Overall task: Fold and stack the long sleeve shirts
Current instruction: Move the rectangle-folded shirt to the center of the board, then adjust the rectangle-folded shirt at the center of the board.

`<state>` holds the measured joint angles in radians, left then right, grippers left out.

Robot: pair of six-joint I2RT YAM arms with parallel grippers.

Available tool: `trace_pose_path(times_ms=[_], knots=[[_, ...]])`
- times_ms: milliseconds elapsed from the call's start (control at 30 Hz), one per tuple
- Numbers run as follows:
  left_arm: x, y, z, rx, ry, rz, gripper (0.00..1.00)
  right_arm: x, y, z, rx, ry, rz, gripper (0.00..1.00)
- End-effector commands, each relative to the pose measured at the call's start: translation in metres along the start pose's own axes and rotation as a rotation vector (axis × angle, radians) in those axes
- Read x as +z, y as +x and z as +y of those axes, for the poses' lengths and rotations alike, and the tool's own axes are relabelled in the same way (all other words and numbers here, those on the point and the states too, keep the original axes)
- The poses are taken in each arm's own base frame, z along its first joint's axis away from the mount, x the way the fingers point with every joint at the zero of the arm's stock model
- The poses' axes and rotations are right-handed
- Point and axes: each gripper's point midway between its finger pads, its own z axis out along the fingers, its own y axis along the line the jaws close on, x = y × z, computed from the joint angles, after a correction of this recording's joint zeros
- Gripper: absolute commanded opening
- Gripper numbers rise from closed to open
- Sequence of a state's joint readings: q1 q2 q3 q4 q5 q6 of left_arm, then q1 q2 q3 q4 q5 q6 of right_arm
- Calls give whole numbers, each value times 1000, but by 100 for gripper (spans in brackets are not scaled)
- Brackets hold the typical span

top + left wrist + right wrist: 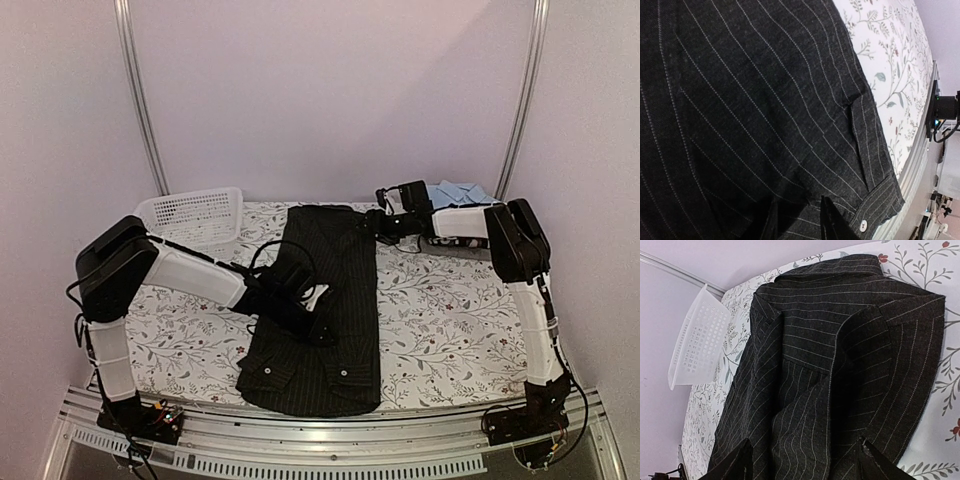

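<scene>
Clearly the black shirt (345,270) lies folded lengthwise under both grippers; the right gripper (807,465), fingers spread and empty over the collar end, could snag and reopen that fold. Whether the left gripper (801,222) pinches cloth I cannot tell. Beyond it the basket (190,196) shows nothing inside; the light blue shirt (462,192) sits behind the right gripper.

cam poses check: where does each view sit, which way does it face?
Top external: above and behind the bases, facing down over the table; both arms show whole, left gripper over the black shirt, right gripper at its far end.
Left wrist: close above the shirt's buttoned near end, facing right toward the table edge; own fingertips at bottom.
Right wrist: low at the far end, facing left across the shirt; own fingertips at bottom.
Shared: shirt in all; basket in top and right wrist.
</scene>
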<state>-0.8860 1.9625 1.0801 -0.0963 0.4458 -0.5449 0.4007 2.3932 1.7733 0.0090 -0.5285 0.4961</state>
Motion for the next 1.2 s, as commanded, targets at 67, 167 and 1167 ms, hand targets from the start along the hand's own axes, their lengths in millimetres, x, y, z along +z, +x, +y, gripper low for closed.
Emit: trace_pose_path(times_ms=[67,167,1167], knots=[[8,52,7,-48,-25,138,29,-1,-27,16,-46,-12,-60,68],[5,56,5,-35,-25,144,29,14,-20,5,-29,-4,-23,66],[0,62,1,-20,-20,156,29,27,-6,-9,128,-68,36,16]])
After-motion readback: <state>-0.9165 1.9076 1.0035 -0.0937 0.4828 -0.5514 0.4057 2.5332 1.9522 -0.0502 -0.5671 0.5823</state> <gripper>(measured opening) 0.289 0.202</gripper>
